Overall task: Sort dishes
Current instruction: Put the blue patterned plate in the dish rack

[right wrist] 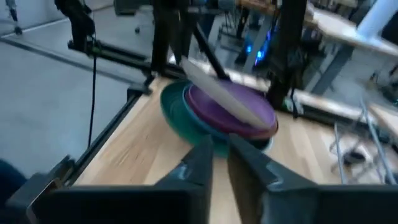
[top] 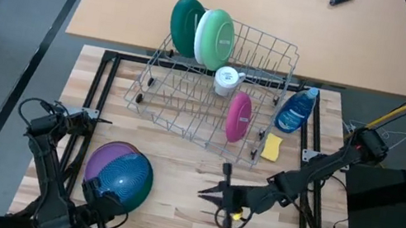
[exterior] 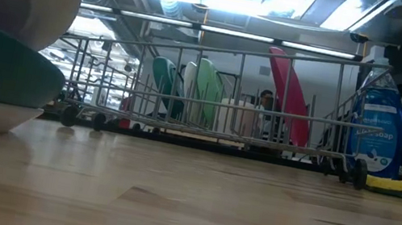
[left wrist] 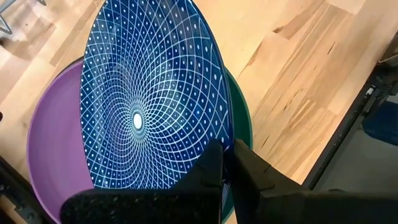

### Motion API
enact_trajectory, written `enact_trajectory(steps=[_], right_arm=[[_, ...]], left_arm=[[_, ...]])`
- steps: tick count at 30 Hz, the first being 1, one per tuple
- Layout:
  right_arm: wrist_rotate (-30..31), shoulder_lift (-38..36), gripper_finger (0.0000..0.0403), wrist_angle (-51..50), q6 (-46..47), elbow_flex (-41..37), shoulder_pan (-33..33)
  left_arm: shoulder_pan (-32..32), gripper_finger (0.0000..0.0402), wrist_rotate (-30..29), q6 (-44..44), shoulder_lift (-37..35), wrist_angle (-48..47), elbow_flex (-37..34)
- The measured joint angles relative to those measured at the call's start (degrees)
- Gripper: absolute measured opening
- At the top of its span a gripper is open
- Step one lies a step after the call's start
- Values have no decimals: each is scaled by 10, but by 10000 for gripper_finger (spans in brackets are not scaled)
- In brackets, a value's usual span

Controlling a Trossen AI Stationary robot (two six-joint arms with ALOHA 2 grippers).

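Observation:
A blue plate with a white net pattern [left wrist: 143, 106] is tilted over a purple plate [left wrist: 56, 143], which lies on a dark green one [left wrist: 244, 124] at the table's near left. My left gripper [left wrist: 227, 171] is shut on the blue plate [top: 129, 178]. My right gripper [top: 204, 192] hovers over the table's near middle. It is open by a narrow gap [right wrist: 221, 155], holds nothing, and points level toward the stack [right wrist: 217, 112]. In the wire rack [top: 188, 103], a dark green plate [top: 183, 25], a light green plate [top: 214, 39] and a pink plate [top: 238, 116] stand on edge. My left gripper pinches the blue plate's rim [left wrist: 225, 146] between its two fingers, one on the patterned face and one behind it. The fingers come slanting down from the table's near side. The plate is tilted, with its held edge raised above the purple plate. Whether its low edge rests on that plate, I cannot tell.
A white cup [top: 227, 79] sits in the rack. A blue soap bottle [top: 295, 112] and a yellow sponge [top: 271, 147] stand by the rack's right end. Bare wood lies between the stack and my right gripper. A black frame [top: 99, 87] borders the table.

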Motion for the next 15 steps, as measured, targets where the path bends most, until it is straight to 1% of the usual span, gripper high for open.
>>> enact_trajectory(steps=[4,8,11,15], right_arm=[[-34,36,113,63,-26,0,-31],[-100,78,164,134,-59,0,-69],[-137,110,187,168,-78,12,-93],[-167,153,199,137,-117,74,-113]], left_arm=[[1,1,4,12,0,1,0],[2,1,5,20,0,5,0],[2,0,5,22,0,5,0],[2,0,5,23,0,5,0]])
